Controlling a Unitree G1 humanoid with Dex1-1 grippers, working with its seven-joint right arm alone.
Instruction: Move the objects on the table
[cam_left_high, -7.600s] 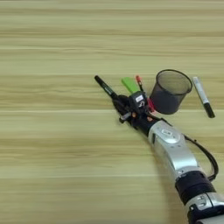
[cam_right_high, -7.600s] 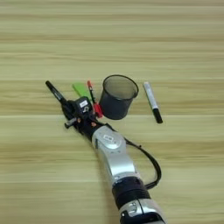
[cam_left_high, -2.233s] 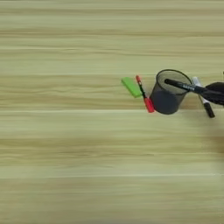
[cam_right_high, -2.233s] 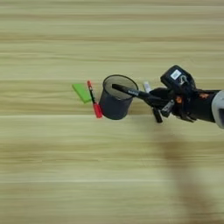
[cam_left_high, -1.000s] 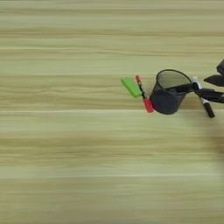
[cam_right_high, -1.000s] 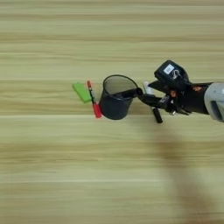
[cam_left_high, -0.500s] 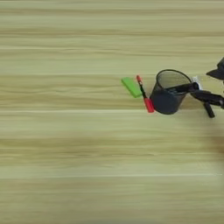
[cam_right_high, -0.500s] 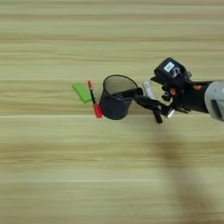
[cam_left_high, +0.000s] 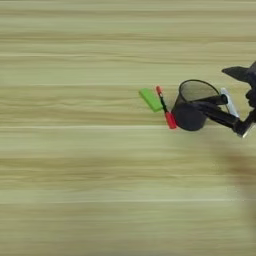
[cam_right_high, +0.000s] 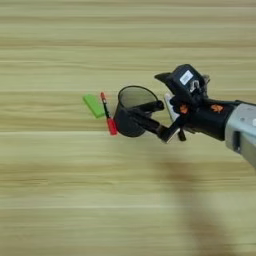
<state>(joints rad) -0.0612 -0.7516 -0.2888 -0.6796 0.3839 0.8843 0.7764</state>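
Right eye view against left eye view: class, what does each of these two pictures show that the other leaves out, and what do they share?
Only the right eye view shows the gripper's black body with its white label and the silver forearm coming in from the right edge. Only the left eye view shows the extra stretch of bare table left of the things. Both show the black mesh cup, with a slim black marker reaching across its rim, the pen with red cap just left of the cup, and the green block beside the pen.
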